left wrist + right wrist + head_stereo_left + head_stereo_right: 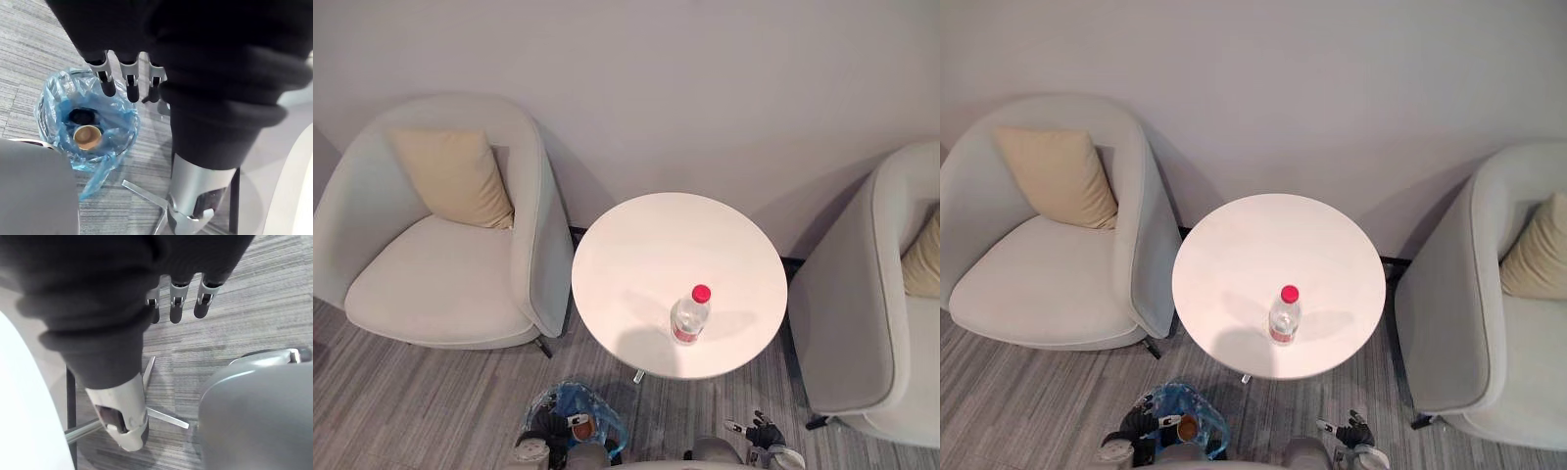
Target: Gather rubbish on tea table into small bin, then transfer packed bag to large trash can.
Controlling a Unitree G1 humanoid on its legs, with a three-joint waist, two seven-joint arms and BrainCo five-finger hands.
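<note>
The right chair (862, 323) is cut off by the edge, and so is its cushion (922, 259). The bin (602, 413) is partly covered down at the bottom edge. Inside it, a dark thing (82, 116) beside the cup (87, 137) is too unclear to name. The table (646, 245) top hides most of its leg (639, 375).

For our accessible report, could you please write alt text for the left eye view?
A bottle with a red cap stands upright on a round white table, between the left armchair and the right armchair. On the floor in front, a blue-lined small bin sits beside the left hand; the right hand hangs open.
</note>
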